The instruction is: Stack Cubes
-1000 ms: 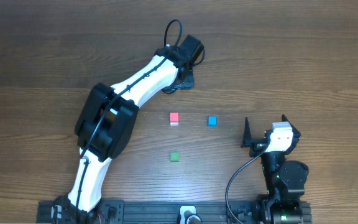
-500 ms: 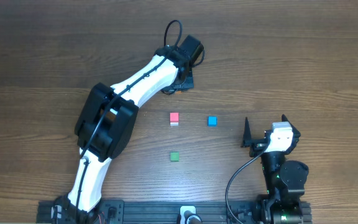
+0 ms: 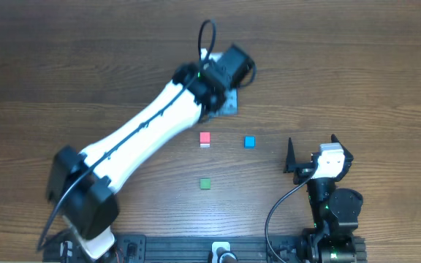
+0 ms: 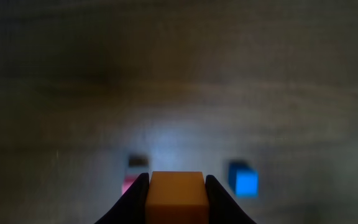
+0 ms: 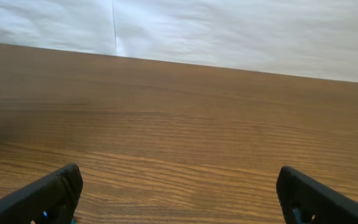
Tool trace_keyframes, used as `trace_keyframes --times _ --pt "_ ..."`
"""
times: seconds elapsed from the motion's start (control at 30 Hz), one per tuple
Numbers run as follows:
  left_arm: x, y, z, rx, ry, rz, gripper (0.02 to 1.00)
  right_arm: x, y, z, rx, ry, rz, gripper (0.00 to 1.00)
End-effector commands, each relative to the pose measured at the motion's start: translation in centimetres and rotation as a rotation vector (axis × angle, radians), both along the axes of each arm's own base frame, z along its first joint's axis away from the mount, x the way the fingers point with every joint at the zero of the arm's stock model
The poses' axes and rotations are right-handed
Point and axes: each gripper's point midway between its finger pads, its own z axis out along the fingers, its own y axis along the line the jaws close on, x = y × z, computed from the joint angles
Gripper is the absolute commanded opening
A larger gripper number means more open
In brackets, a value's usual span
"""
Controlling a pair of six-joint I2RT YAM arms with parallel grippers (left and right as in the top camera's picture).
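My left gripper (image 4: pixel 176 193) is shut on an orange cube (image 4: pixel 176 194), held above the table. Beyond it in the left wrist view lie a pink cube (image 4: pixel 131 180) and a blue cube (image 4: pixel 244 178). In the top view the left gripper (image 3: pixel 224 98) hangs just past the pink cube (image 3: pixel 205 138), with the blue cube (image 3: pixel 250 142) to its right and a green cube (image 3: pixel 205 184) nearer the arm bases. My right gripper (image 3: pixel 311 150) stands open near its base at the right, with nothing between its fingers (image 5: pixel 51 193).
The wooden table (image 3: pixel 357 80) stretches bare around the cubes. A white wall (image 5: pixel 229 31) rises beyond the table's far edge in the right wrist view.
The left arm has swung and lifted with the orange cube, its gripper shifting slightly right and toward the cubes. The right arm has not moved.
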Motion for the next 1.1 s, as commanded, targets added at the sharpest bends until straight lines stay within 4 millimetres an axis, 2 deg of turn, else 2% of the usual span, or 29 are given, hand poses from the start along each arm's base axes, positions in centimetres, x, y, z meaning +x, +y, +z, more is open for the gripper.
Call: trace_keyframes --times 0.03,0.2,0.37,0.63,1.1 --pt "-3.4 1.9 -2.6 0.034 0.034 0.089 0.119 0.0 0.0 -0.2 -0.006 -0.001 -0.003 0.993" --pt "-4.9 2.2 -5.0 0.051 0.062 0.082 0.112 0.0 0.0 -0.2 -0.006 -0.001 -0.003 0.991" --pt "-4.9 2.4 -5.3 0.057 0.064 0.087 0.117 0.0 0.0 -0.2 -0.006 -0.001 -0.003 0.993" --pt "-4.4 2.4 -7.3 0.074 0.1 0.102 0.115 0.0 0.0 -0.2 -0.006 -0.001 -0.003 0.993" --pt "-4.5 2.8 -7.8 0.088 0.114 0.113 0.119 0.0 0.0 -0.2 -0.006 -0.001 -0.003 0.993"
